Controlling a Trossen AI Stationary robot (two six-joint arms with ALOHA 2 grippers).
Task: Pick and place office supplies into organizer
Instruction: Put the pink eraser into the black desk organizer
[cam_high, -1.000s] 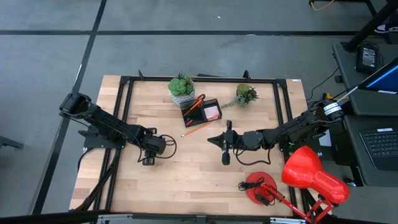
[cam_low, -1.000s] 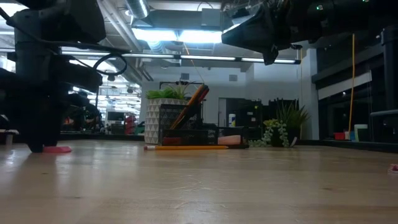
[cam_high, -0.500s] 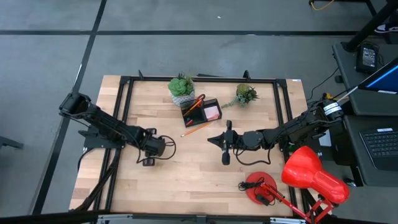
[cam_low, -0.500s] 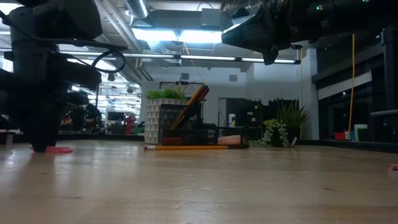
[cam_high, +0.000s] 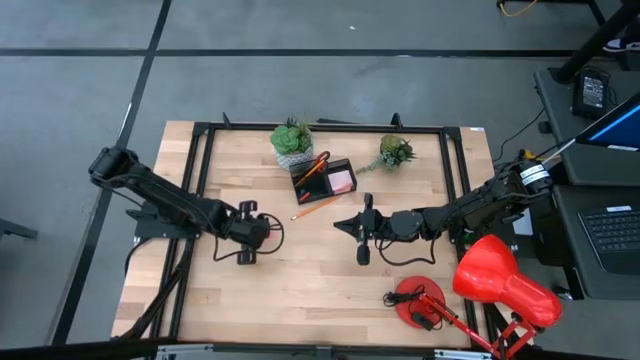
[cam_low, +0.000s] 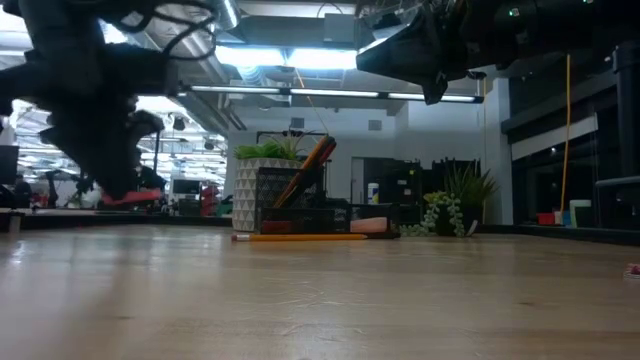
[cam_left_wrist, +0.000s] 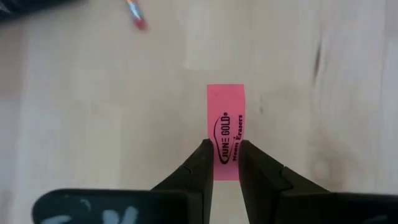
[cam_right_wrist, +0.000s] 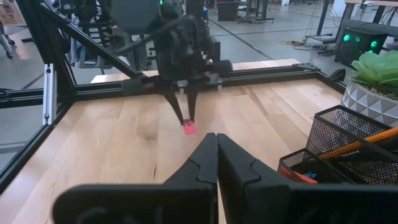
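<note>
Left wrist view, left gripper (cam_left_wrist: 222, 152) jaws pinching pink eraser (cam_left_wrist: 226, 132), above table (cam_left_wrist: 93, 112)

An overhead camera looks straight down from well above, taking in the whole pale wooden desk (cam_high: 300, 290) inside its black metal frame, while a second camera sits at desk-top height and faces level across the boards into the room beyond. The left wrist camera looks closely down on bare wood past its own dark fingers (cam_left_wrist: 202, 165). The right wrist camera faces across the desk, sharing the black wire-mesh organizer (cam_right_wrist: 348, 146) with the overhead (cam_high: 322, 177) and low (cam_low: 305, 215) views.
</note>
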